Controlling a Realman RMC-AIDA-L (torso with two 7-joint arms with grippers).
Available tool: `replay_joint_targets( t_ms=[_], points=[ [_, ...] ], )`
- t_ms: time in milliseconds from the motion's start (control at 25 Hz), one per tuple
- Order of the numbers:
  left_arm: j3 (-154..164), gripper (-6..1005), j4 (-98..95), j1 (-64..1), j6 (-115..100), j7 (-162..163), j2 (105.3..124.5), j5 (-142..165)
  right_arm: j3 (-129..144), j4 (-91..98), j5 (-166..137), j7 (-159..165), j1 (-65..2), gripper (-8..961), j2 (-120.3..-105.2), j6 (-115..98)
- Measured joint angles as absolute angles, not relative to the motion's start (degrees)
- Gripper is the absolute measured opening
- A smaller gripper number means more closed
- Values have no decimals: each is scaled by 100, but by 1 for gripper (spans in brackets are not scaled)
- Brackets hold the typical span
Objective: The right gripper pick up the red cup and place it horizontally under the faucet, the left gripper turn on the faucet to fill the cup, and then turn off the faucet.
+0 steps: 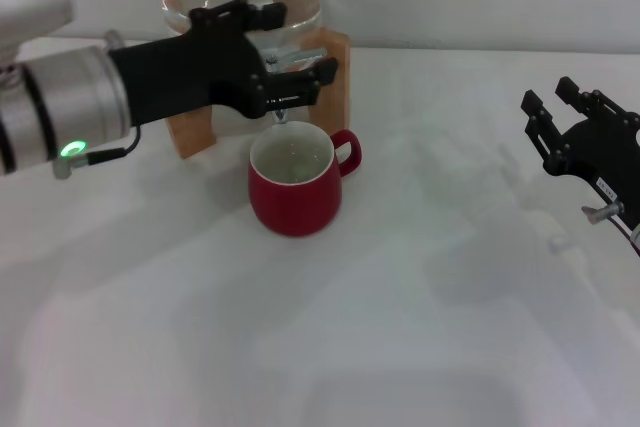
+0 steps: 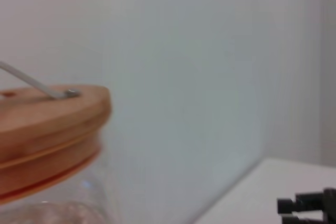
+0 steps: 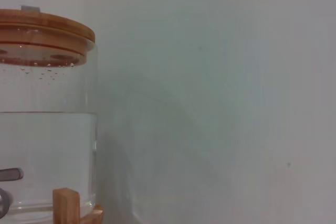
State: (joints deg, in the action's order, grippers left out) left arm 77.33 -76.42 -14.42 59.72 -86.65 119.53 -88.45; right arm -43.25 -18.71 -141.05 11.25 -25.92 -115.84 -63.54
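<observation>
White worktop (image 1: 420,327), pale wall | cup (image 1: 293,189) upright under faucet (image 1: 281,112), glossy, rigid, breakable, heavier as it fills; hold by body or handle | left pincer (image 1: 292,52) at faucet lever, prongs spread around it, grip unclear | right pincer (image 1: 560,112) released, well apart.

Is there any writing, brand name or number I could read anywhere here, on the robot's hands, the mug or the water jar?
Nothing can be read.
Left gripper: a thin pale strip of marking on its lower finger, too small to read.
Right gripper: a small white label on its side, too small to read.
Red cup: no writing visible.
Water jar and its wooden lid: no writing visible.
</observation>
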Motion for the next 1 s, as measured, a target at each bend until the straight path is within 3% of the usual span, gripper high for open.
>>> replay_joint_targets(
  t_ms=[600,1000],
  points=[
    [8342,874,-7031,435,5679,-12182,11969,-12500,-4223,-1912,-14133,1128,-2542,429,-11592,-6312],
    [8656,875,-5727,664,5794,-14207,11971,-14836,-4102,-1956,-14110,1134,-2619,431,-11611,-6282]
  ],
)
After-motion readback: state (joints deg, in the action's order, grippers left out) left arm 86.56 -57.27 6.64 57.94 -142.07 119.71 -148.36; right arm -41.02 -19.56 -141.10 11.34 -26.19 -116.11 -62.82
